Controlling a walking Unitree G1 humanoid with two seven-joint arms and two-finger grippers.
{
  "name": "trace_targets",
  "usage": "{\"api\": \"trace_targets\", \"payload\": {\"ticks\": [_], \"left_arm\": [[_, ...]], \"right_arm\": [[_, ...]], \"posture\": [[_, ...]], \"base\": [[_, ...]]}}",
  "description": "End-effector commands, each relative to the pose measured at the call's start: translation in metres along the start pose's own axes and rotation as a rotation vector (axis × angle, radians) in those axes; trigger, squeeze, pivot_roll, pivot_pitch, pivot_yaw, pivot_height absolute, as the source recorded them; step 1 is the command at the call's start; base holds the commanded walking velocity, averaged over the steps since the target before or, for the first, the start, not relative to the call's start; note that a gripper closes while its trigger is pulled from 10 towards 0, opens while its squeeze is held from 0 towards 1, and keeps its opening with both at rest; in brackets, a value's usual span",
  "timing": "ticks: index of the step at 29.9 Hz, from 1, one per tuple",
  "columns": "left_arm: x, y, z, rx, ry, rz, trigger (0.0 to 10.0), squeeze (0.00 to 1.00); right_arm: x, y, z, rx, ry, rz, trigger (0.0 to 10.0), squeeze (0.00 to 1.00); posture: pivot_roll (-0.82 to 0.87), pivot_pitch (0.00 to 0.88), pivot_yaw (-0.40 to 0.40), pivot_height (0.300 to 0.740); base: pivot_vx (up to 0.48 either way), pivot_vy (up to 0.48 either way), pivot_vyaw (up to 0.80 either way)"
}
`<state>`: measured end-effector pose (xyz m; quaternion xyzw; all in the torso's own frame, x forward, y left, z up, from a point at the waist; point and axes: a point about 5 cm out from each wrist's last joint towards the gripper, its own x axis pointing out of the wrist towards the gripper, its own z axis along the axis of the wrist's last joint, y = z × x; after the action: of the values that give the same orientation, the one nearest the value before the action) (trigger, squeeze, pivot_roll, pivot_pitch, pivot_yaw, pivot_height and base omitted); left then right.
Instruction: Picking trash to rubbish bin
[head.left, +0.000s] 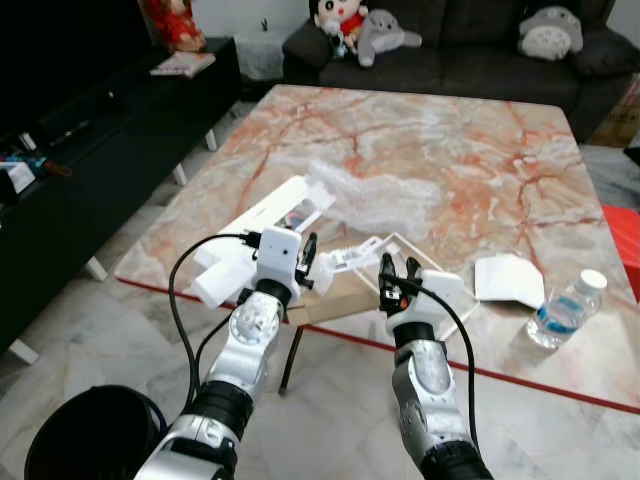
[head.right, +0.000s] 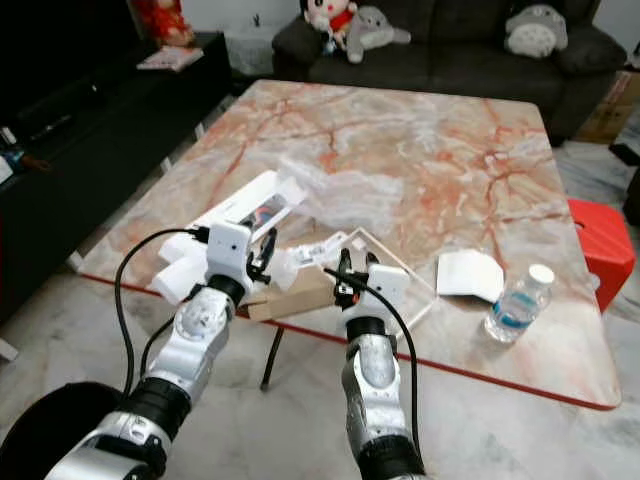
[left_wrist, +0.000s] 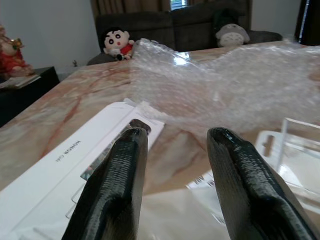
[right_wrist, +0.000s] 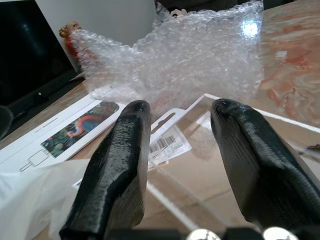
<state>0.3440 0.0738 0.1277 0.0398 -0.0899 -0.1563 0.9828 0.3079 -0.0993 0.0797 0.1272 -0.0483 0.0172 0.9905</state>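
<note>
Marble-topped table (head.left: 440, 150) with packaging trash gathered near its front edge. The long white box (left_wrist: 60, 165) carries the printed word "HONOR" and a colourful picture panel on its face; other lettering on it is too small to read. A clear plastic blister tray (right_wrist: 210, 165) bears 1 barcode label whose digits are illegible. 1 sheet of bubble wrap (head.left: 375, 195) lies crumpled behind these, and 1 flat brown cardboard piece (head.right: 290, 298) overhangs the table edge. To the right are 1 white folded paper (head.left: 508, 278) and 1 plastic water bottle (head.left: 565, 310) standing upright, its label unreadable. The left gripper (head.left: 308, 262) and right gripper (head.left: 399, 275) hover over the trash, each with fingers spread and holding nothing. 1 dark bin (head.left: 95, 435), partly cut off, stands on the floor at lower left. 3 plush toys sit on the sofa (head.left: 470, 50).
</note>
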Motion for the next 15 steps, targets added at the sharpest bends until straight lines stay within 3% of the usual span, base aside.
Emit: {"api": "trace_targets", "payload": {"ticks": [1,15], "left_arm": [[-0.0028,-0.0018,-0.0047,0.007,0.02,-0.017,10.0,1.0],[-0.004,-0.0065,-0.0095,-0.035,0.053,-0.053,10.0,1.0]], "right_arm": [[-0.0012,0.0063,-0.0026,0.016,0.014,0.014,10.0,0.0],[-0.0022,0.0062,-0.0039,0.016,0.02,0.013,10.0,0.0]], "posture": [[0.11,0.067,0.032,0.74],[0.11,0.07,0.031,0.74]], "base": [[0.0,0.0,0.0],[0.0,0.0,0.0]]}}
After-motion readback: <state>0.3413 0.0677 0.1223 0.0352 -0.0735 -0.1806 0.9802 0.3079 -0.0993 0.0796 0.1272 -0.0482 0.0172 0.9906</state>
